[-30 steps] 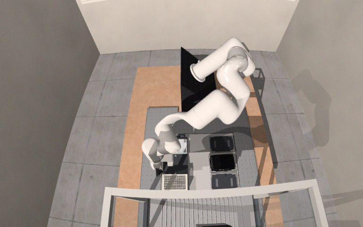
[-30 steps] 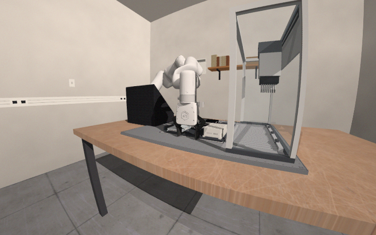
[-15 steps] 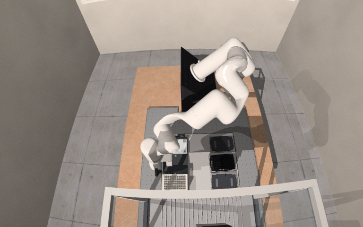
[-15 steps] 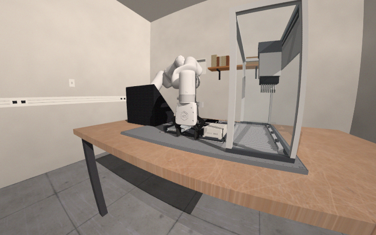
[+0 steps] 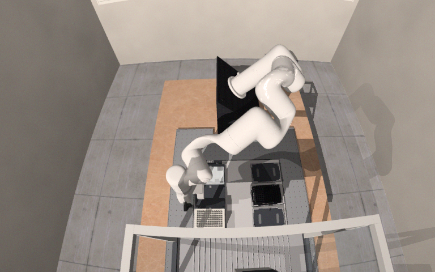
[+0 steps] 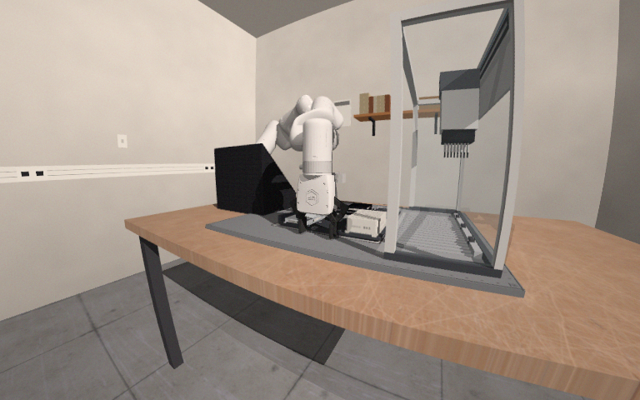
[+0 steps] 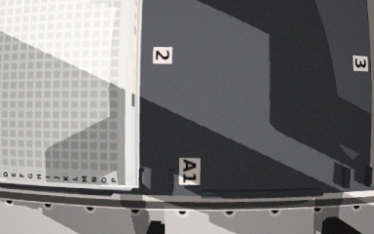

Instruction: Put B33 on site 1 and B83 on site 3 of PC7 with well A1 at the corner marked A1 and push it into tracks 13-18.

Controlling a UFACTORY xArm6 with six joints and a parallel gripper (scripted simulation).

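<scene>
In the top view, the plate carrier PC7 point(image 5: 214, 202) point(image 6: 372, 237) point(image 7: 205, 93) lies on the apron point(image 5: 238, 195) in front of the loading rails point(image 5: 237, 253) point(image 6: 432, 233). The pale B33 point(image 5: 217, 174) point(image 7: 63, 93) sits at the carrier's end farther from the rails, and the cream B83 point(image 5: 209, 217) point(image 6: 365, 222) at its rail end. Across the apron from the carrier, black B38 point(image 5: 267, 194) occupies the middle nest. The gripper point(image 5: 187, 205) point(image 6: 317, 231) point(image 7: 245, 227) is just beside the carrier's long edge facing away from the nests. In the exterior view, its fingers stand wide apart, pointing down, with nothing between them, beside the carrier. In the wrist view, B33 is beside the carrier's bare site 2, row letters D to P readable along its edge; the carrier's "2", "3" and one "A1" tag are uncovered.

We have drawn our open claw point(image 5: 187, 205) point(image 6: 317, 232) point(image 7: 245, 227) a little sideways, so the tray now lies slightly farther from it. Above the claw, our white wrist point(image 5: 175, 175) point(image 6: 315, 194) has shifted the same way, toward the side of the claw facing away from the tray.
</scene>
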